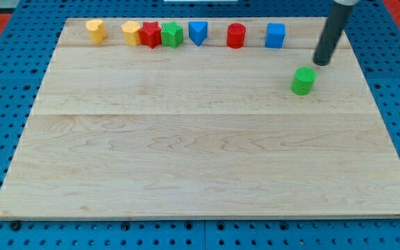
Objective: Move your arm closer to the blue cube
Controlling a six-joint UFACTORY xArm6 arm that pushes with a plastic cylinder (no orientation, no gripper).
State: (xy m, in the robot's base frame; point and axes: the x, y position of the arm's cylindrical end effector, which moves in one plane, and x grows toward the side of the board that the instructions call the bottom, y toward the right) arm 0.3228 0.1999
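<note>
The pale wooden board (200,160), smooth with fine grain, lies on a blue pegboard (5,76). Farther up, at the view's right, a green cylinder block (303,80) stands alone. My tip (321,62), the end of a straight dark rod with no claw, holds nothing and sits just up and right of that cylinder, apart from it. The blue cube (275,35) lies along the top edge, to the upper left of my tip, beside a red cylinder block (236,35).

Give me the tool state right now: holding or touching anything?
My tip: bare rod, holding nothing, touching no block; right of the blue cube, above the green cylinder.
</note>
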